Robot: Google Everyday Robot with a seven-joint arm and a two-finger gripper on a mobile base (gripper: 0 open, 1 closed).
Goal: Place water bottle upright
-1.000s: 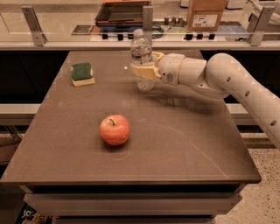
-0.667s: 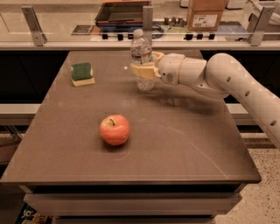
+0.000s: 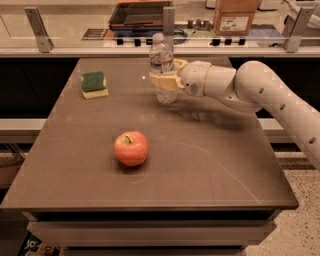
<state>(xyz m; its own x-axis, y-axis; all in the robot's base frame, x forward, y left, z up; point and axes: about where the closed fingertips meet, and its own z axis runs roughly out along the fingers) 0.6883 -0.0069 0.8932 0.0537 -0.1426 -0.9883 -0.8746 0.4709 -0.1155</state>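
The water bottle [image 3: 162,64] is a small clear ribbed plastic bottle with a white cap. It stands upright on the brown table [image 3: 200,165], near the far middle. My gripper [image 3: 166,75] reaches in from the right on a white arm. Its tan fingers [image 3: 161,80] sit on either side of the bottle's middle, opening around it. The bottle's base is at the table surface.
A red apple [image 3: 131,148] lies on the table's near middle. A green and yellow sponge [image 3: 94,84] lies at the far left. Behind the table runs a counter with a dark tray [image 3: 140,15] and a cardboard box [image 3: 234,16].
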